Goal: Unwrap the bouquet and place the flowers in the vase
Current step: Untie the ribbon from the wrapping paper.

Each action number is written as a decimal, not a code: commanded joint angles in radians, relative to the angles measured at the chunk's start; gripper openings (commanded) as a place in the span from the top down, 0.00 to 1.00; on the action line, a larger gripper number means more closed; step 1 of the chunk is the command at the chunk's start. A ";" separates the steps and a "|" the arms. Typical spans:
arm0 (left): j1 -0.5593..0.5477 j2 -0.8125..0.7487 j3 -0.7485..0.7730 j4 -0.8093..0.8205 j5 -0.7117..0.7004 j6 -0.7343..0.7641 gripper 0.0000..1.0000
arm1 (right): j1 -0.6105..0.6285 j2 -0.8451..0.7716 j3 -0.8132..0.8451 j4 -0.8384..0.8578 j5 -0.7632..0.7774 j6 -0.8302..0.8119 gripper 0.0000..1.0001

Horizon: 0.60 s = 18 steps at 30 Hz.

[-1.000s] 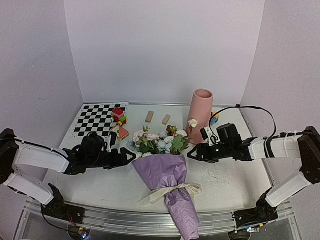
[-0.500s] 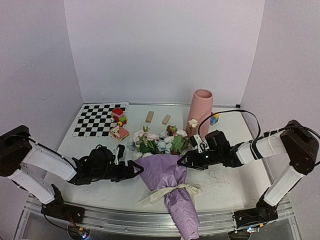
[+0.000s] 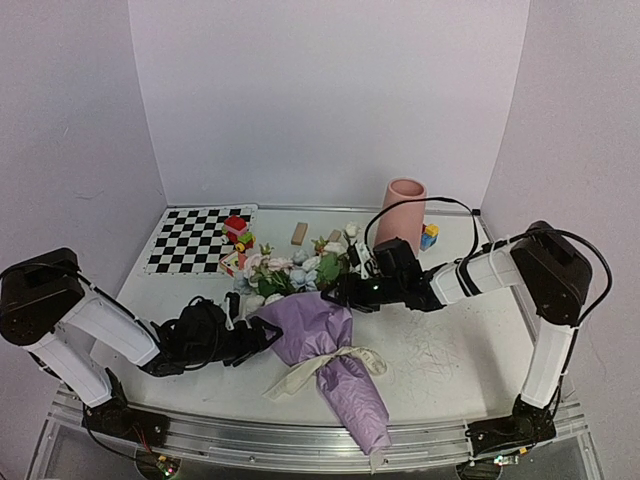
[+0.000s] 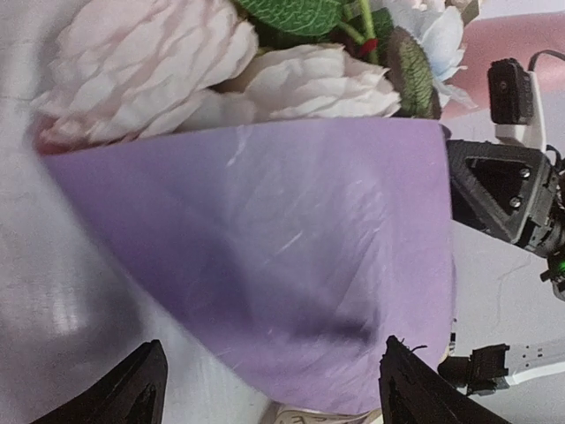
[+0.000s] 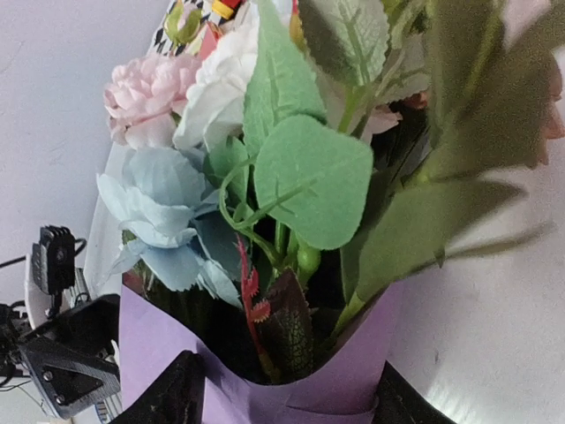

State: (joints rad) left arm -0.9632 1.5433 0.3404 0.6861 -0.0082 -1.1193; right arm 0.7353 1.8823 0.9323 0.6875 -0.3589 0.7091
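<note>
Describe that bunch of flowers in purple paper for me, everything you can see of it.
The bouquet lies on its side on the white table, with its pointed end toward the near edge. Its cone of crinkled purple paper is tied around the narrow part with a cream ribbon. Pale pink, cream and light blue artificial flowers with green leaves spill from the wide mouth. The left gripper and right gripper flank that mouth. The right one has the paper there between its jaws; whether the left one touches the paper is unclear.
</note>
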 commanded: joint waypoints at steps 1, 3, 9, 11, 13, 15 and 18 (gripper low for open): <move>-0.001 -0.001 -0.012 0.045 -0.078 -0.030 0.16 | 0.003 0.023 0.070 0.027 0.049 -0.024 0.32; -0.002 0.013 0.001 0.046 -0.067 -0.022 0.16 | 0.003 0.005 0.054 0.020 0.057 -0.029 0.24; -0.009 0.104 0.085 0.063 -0.011 0.015 0.16 | 0.003 -0.119 -0.045 -0.060 0.125 -0.083 0.11; -0.015 0.130 0.113 0.070 0.002 0.025 0.16 | 0.003 -0.184 -0.085 -0.103 0.159 -0.113 0.10; -0.019 0.155 0.136 0.075 0.005 0.036 0.16 | 0.003 -0.253 -0.117 -0.156 0.191 -0.140 0.09; -0.020 0.180 0.160 0.080 0.005 0.045 0.16 | 0.003 -0.308 -0.148 -0.204 0.207 -0.168 0.09; -0.022 0.236 0.214 0.085 0.005 0.064 0.16 | 0.003 -0.382 -0.190 -0.269 0.207 -0.192 0.10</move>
State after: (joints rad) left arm -0.9792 1.7204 0.4791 0.7310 -0.0181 -1.0945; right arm 0.7357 1.6027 0.7874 0.5343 -0.1931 0.5854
